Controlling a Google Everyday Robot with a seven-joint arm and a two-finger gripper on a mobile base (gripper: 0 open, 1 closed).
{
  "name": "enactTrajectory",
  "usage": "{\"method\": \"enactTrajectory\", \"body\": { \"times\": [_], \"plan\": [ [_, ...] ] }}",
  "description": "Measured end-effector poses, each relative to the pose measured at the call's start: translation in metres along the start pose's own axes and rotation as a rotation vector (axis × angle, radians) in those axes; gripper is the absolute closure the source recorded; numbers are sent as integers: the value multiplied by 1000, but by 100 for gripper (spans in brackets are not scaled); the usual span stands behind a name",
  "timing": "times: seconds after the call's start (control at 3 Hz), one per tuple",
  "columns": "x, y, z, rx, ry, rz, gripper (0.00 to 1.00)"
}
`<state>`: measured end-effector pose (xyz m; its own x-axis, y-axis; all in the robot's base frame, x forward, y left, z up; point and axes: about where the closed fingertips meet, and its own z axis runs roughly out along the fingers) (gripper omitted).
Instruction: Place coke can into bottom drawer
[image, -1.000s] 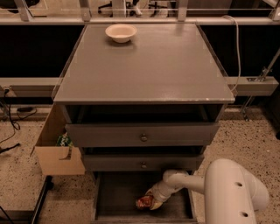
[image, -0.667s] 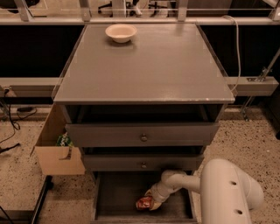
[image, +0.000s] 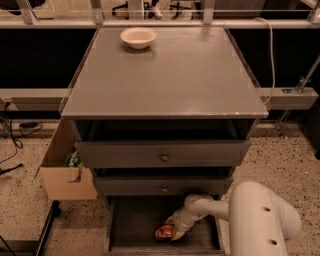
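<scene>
The coke can (image: 163, 232) is a small red-orange can lying on its side on the dark floor of the bottom drawer (image: 131, 225), near the drawer's middle front. The drawer is pulled out below the two upper drawers. My gripper (image: 171, 232) is down inside the bottom drawer at the can's right side, on the end of my white arm (image: 210, 209), which reaches in from the lower right. The can sits right at the gripper's tip.
A cream bowl (image: 138, 37) stands at the back left of the cabinet top (image: 170, 80). The two upper drawers (image: 164, 154) are slightly pulled out. A cardboard box (image: 65, 170) stands on the speckled floor to the cabinet's left. Cables lie at far left.
My arm's big white body has shifted a little to the left. The gripper and can have stayed at about the same spot in the drawer.
</scene>
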<state>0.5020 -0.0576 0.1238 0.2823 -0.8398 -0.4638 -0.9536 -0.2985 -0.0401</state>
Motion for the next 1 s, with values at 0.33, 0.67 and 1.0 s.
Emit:
{"method": "enactTrajectory", "body": {
  "times": [0.33, 0.67, 1.0],
  "plan": [
    [0, 0, 0, 0, 0, 0, 27],
    [0, 0, 0, 0, 0, 0, 0],
    [0, 0, 0, 0, 0, 0, 0]
  ]
}}
